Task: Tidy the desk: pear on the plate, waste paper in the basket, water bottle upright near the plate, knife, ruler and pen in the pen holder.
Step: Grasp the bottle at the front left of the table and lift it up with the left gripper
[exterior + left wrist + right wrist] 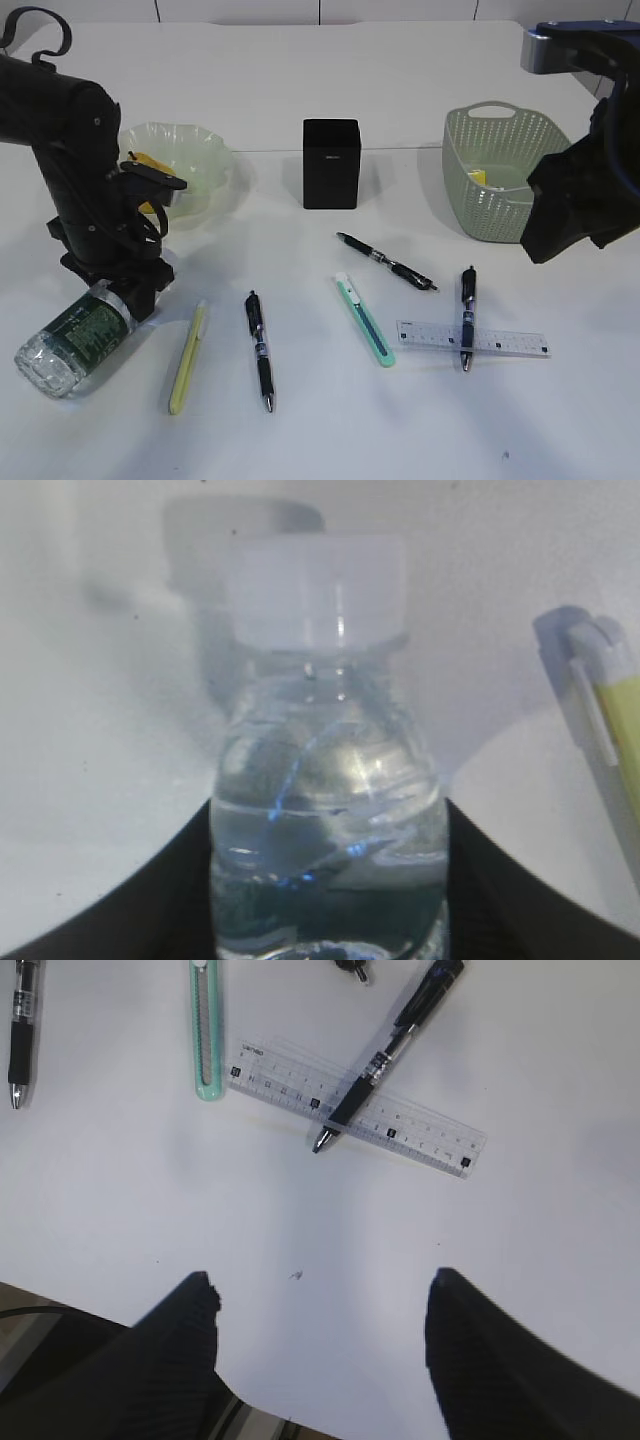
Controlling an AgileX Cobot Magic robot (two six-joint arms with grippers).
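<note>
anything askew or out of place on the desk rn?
Yes. The water bottle lies on its side at front left instead of standing, with the left hand around its neck. One pen lies across the ruler. The other pens and the knife are loose on the table.

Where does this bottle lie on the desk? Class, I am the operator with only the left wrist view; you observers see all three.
Observer: The water bottle lies on its side at the front left, with the left gripper straddling its neck end.
Operator: Is the plate near it?
Observer: Yes, the green plate sits behind it, beyond the arm.
Operator: What is the other gripper over?
Observer: The right gripper hangs open above bare table, near a pen lying across the ruler.
</note>
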